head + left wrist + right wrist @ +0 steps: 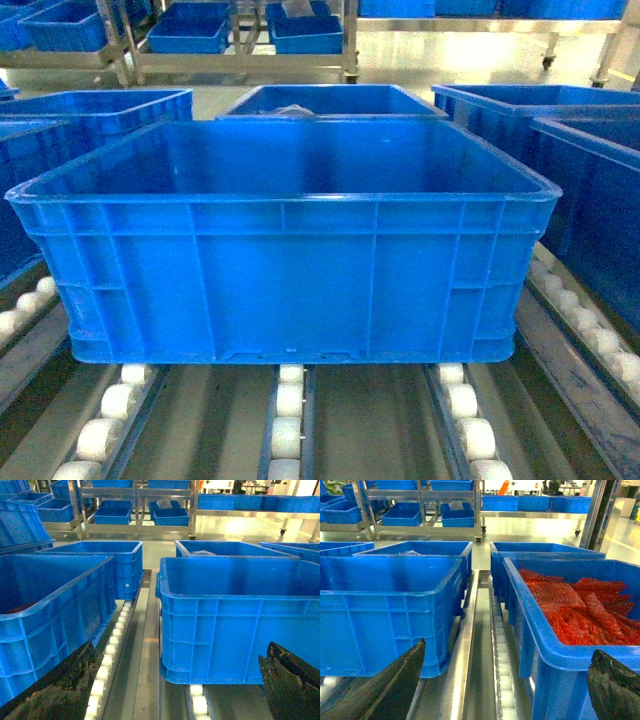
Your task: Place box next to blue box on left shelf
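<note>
Right, the box (285, 240) sits square on the left shelf (375, 420), resting on the white roller lanes (288, 415), near face toward the front edge and apparently empty. Neighbouring blue crates flank it: one (47, 610) just beside it on the left, across a steel rail, and another on the right, heaped with red bagged goods (580, 605). Left claw (170, 690) hangs spread before the box's near left corner, fingers (60, 690) touching nothing. Right claw (500, 690) is likewise spread, aimed between the box and the red-filled crate. My worry: those rollers turn freely, so an uneven shove could skew the box, jam a corner against the rail, or knock it into a neighbour.
</note>
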Controlling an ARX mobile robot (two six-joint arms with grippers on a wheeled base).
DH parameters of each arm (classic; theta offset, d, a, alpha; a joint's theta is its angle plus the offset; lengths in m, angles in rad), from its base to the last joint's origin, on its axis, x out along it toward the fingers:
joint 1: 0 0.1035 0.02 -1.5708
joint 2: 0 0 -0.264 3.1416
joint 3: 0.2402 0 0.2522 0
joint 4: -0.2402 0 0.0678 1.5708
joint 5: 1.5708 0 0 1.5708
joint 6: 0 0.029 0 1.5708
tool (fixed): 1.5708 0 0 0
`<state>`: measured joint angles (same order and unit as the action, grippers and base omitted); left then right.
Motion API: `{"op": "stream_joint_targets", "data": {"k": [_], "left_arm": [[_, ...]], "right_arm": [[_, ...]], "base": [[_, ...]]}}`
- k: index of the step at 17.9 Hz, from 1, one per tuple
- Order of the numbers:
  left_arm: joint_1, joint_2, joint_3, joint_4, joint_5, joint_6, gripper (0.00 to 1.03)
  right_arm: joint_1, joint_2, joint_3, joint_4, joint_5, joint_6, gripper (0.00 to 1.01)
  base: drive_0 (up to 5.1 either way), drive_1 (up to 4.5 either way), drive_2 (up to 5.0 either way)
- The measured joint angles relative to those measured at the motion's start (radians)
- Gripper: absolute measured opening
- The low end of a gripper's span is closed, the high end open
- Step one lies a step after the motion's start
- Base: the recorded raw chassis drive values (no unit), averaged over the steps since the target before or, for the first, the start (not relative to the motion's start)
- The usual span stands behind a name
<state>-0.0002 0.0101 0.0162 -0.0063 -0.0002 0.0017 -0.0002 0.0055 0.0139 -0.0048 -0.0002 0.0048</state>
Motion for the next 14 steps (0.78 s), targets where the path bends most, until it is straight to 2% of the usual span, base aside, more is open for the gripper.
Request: {"op": "stream_joint_targets", "data": {"k": [14], "left_arm": [[0.000, 0.000, 0.000, 0.000, 0.000, 0.000, 0.98]], "right_arm": [[0.000, 0.000, 0.000, 0.000, 0.000, 0.000, 0.98]], "base": [[0.0, 0.00, 0.0]]}}
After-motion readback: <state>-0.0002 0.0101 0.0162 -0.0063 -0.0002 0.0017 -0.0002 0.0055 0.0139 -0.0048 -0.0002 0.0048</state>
